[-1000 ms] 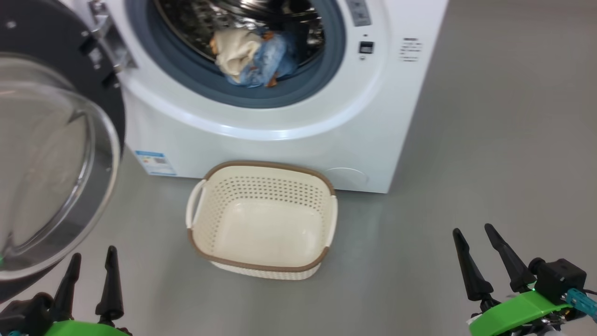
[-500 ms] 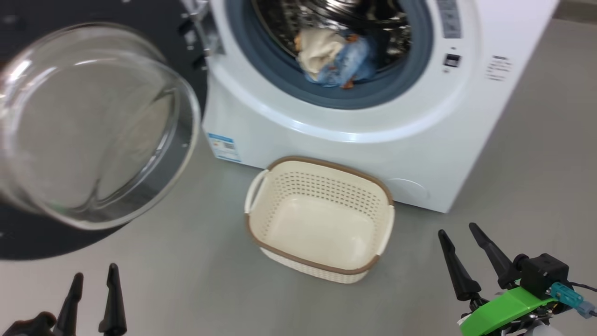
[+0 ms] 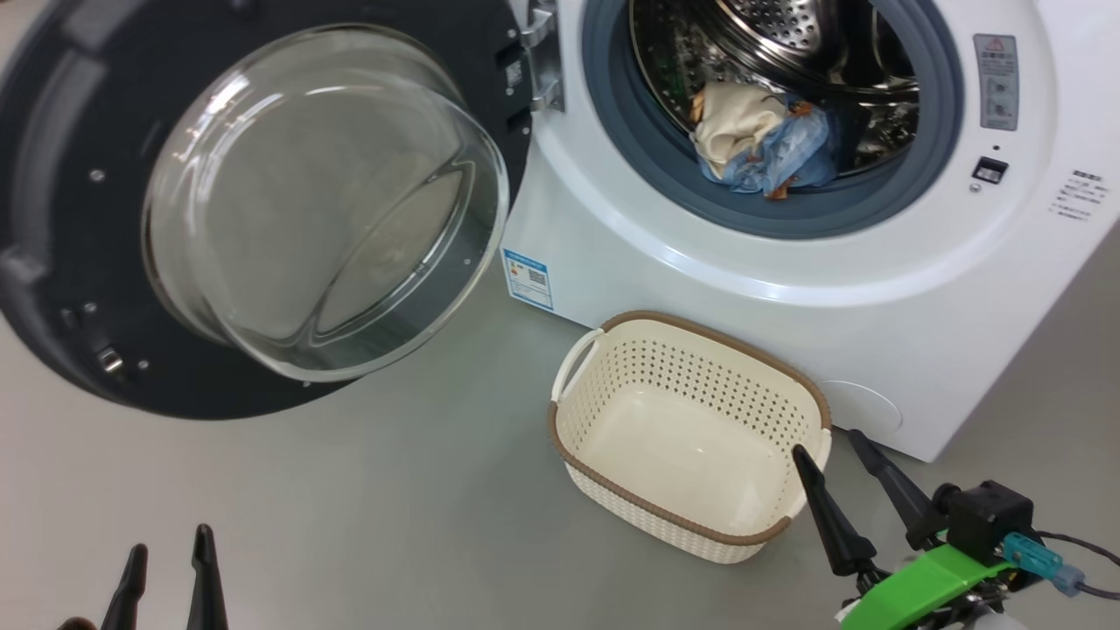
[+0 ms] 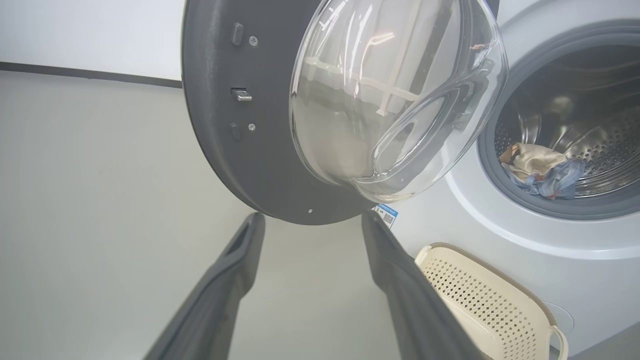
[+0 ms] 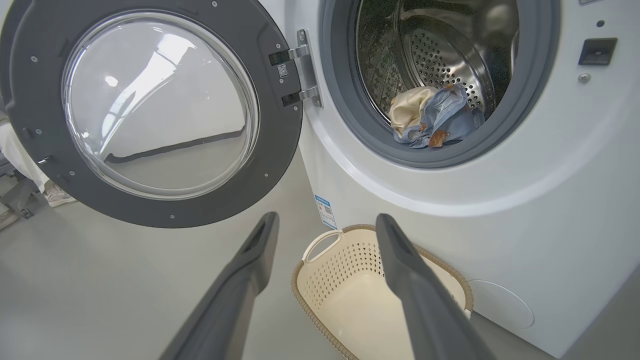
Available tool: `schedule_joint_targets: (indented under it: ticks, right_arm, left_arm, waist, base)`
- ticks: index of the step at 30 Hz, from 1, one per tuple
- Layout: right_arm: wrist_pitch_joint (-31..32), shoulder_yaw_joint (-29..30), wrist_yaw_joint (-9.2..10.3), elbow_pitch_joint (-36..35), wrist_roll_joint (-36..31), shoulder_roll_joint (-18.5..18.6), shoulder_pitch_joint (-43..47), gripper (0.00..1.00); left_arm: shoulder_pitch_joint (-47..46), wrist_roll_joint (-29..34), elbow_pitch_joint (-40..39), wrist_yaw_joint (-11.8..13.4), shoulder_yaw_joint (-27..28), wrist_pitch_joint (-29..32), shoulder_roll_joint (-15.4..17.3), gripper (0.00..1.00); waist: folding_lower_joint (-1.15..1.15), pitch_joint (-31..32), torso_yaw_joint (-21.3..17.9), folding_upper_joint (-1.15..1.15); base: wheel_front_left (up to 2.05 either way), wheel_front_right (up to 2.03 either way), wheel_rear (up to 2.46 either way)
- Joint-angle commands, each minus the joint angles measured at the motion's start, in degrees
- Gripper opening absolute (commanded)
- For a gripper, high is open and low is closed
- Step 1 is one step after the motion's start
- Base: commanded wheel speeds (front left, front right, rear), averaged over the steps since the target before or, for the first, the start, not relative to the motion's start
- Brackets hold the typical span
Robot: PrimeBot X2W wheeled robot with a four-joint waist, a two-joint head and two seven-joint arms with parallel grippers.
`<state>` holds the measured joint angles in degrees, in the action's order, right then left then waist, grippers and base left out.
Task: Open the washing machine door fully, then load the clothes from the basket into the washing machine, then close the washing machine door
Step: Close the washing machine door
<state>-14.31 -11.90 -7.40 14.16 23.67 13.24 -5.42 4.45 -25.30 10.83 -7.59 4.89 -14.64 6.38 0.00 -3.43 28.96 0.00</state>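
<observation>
Washer (image 3: 665, 289) with door (image 3: 324, 201) swung wide: hinge at the door's 3 o'clock edge, latch edge near 8 o'clock, glass bowl bulging toward the robot. Basket (image 3: 700, 367), empty, stands on the floor just beside the washer front, at 6 o'clock below the drum mouth. Clothes (image 3: 757, 144) lie heaped in the drum. Left fingers (image 3: 204, 586), apart and holding nothing, sit at 6 o'clock beneath the door's free half. Right fingers (image 3: 836, 521), likewise apart and empty, sit beside the basket's near corner, with the door at their 10 o'clock. Judged: loading looks done and closing remains. The left arm is nearer the latch edge, and the push would run toward 3 o'clock.
</observation>
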Motion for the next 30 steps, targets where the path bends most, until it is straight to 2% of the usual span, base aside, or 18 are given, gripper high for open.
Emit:
schedule_joint_targets:
  ticks: [1, 11, 12, 14, 17, 20, 24, 30]
  right_arm:
    - [-0.69, -1.42, -0.09, -1.08, 0.41, 0.80, -2.13, 1.00]
    - [-0.69, -3.35, -0.09, 0.08, 1.17, 1.18, -4.11, 1.00]
    - [-0.69, -3.34, -0.09, 0.09, 1.25, 1.12, -4.05, 1.00]
    - [-0.69, -3.19, -0.09, 0.02, 1.31, 0.96, -3.72, 1.00]
    - [-0.69, -2.77, -0.09, -0.22, 1.17, 0.66, -3.14, 1.00]
    - [-0.69, -2.07, -0.09, -0.49, 0.93, 0.46, -2.86, 1.00]
    - [-0.69, -0.81, -0.09, -1.01, 0.51, -0.05, -2.41, 1.00]
    - [-0.69, -0.39, -0.09, -1.72, -0.33, -0.97, -2.55, 1.00]
  left_arm:
    - [-0.76, 0.86, -1.73, 0.10, 2.37, -0.36, 0.67, 1.00]
    - [0.04, 1.07, -3.13, 0.10, 4.02, -0.36, -0.56, 1.00]
    - [-0.17, 0.49, -3.49, 0.10, 4.26, -0.36, -0.65, 0.50]
    - [-0.78, -0.29, -4.49, 0.10, 4.76, -0.36, -0.10, 0.00]
    - [-2.75, -2.66, -7.12, 0.10, 6.33, -0.36, 1.91, 0.00]
    - [-5.82, -5.19, -9.57, 0.10, 7.63, -0.36, 6.18, 0.00]
    - [-11.55, -11.57, -10.47, 0.10, 8.69, -0.36, 13.98, 0.00]
    - [-21.44, -27.59, -3.30, 0.10, 8.46, -0.17, 27.78, 0.00]
  waist:
    - [0.00, 0.20, 0.63, 0.00]
    - [0.00, -0.22, 0.96, 0.00]
    - [0.00, -0.24, 0.96, 0.00]
    - [0.00, -0.37, 0.98, 0.00]
    - [0.00, -0.80, 1.04, 0.00]
    - [0.00, -1.49, 1.10, 0.00]
    - [0.00, -2.20, 1.10, 0.00]
    - [0.00, -4.07, -0.96, 0.00]
  base:
    - [0.00, 0.00, 0.00]
    - [0.00, 0.00, 0.00]
    - [0.00, 0.00, 0.00]
    - [0.00, 0.00, 0.00]
    - [0.00, 0.00, 0.00]
    - [0.00, 0.00, 0.00]
    - [0.00, 0.00, 0.00]
    - [0.00, 0.00, 0.00]
